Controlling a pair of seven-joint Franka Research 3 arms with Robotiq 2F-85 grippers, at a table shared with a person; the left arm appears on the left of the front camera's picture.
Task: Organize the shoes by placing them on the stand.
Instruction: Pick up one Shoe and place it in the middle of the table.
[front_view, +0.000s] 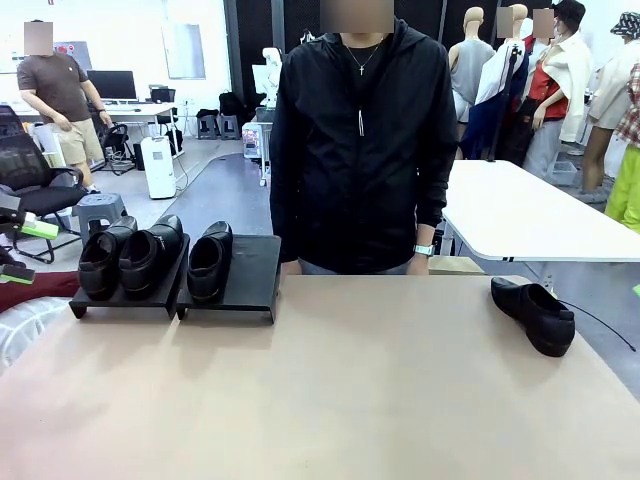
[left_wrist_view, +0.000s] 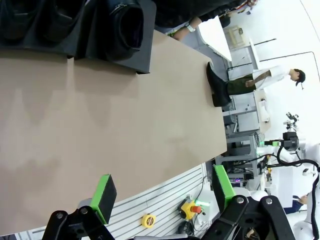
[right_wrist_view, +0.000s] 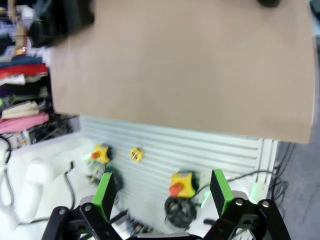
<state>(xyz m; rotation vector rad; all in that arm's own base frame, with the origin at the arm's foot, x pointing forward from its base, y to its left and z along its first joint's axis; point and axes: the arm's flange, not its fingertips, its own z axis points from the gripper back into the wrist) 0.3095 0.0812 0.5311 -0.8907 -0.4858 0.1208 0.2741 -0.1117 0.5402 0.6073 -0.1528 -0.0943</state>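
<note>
Fourth loafer (front_view: 533, 315) lying alone on tabletop (front_view: 350, 380), stand (front_view: 240, 285) awaiting it. Glossy leather likely slippery, upper yielding; collar rim offering best hold. Left tool (left_wrist_view: 162, 197), right tool (right_wrist_view: 162, 195) both hanging agape, gripping nothing.

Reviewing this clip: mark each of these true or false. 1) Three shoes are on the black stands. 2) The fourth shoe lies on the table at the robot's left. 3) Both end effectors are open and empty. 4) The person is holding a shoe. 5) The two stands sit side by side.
1) True: three shoes sit on the stands.
2) False: the fourth shoe lies on the table at the robot's right.
3) True: the left end effector and right end effector are open, holding nothing.
4) False: the person stands behind the table, holding no shoe.
5) True.
</note>
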